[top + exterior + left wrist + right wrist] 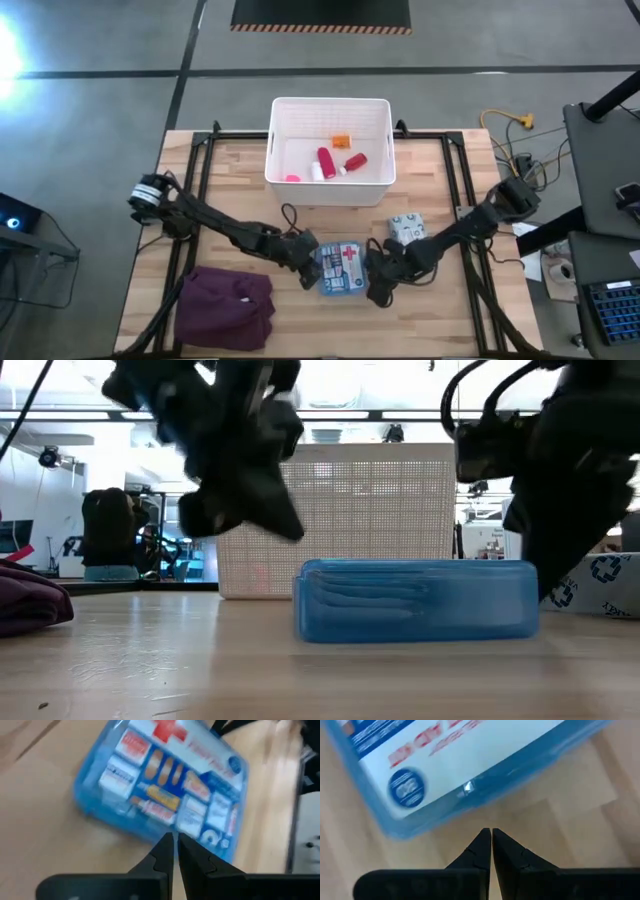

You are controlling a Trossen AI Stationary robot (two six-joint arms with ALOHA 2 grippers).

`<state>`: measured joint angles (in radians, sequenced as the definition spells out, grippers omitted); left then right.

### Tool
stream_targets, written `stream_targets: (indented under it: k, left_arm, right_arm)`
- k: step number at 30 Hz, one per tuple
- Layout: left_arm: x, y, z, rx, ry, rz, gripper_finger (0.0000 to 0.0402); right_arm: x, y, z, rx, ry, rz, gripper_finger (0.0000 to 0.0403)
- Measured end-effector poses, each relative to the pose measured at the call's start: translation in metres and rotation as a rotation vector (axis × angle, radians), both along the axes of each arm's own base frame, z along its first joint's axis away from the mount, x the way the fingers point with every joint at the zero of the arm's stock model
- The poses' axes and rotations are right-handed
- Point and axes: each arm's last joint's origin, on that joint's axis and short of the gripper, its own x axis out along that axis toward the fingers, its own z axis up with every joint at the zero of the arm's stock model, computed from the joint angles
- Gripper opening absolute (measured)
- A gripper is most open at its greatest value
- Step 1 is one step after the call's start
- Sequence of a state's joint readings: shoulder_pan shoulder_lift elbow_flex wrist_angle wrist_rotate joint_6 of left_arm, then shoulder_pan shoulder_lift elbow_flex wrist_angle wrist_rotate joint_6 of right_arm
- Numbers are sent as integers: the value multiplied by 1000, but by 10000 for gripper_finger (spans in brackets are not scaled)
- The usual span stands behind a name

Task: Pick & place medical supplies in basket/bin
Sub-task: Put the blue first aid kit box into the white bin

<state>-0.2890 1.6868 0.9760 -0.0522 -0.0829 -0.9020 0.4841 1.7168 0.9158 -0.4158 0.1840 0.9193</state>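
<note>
The blue first-aid box (340, 268) with a red cross lies flat on the table's near middle. My left gripper (306, 268) is shut just left of it; in the low view it (288, 525) hangs above the box's left end (310, 575). My right gripper (491, 832) is shut and low at the box's right side (470, 795), its tips just short of the edge. The pale grey-green packet (407, 229) lies right of the box. The white basket (330, 108) stands at the far middle and holds red bottles (325, 160), an orange piece (342, 140) and a pink piece.
A maroon cloth (226, 308) lies heaped at the near left corner. Black frame rails (200, 170) run along both table sides. Bare wood shows between the box and the basket. Cables and equipment stand off the table's right edge (520, 150).
</note>
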Motion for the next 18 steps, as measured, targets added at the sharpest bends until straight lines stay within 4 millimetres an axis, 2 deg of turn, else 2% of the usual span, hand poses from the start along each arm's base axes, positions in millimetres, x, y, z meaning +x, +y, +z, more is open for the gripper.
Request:
stream_targets:
  k: [4,9,11,18]
  left_arm:
    - [2,0,-2,-19,-10,18,8]
    - [2,0,-20,-33,58,40,8]
    - [3,-1,-21,-53,52,47,8]
    - [5,-2,-32,-82,87,48,8]
  right_arm:
    - [3,-9,-3,-23,-14,32,11]
    - [9,-18,-5,-20,-55,39,11]
    - [10,-21,-7,-18,-57,33,11]
    - [12,-24,-7,-21,-69,58,11]
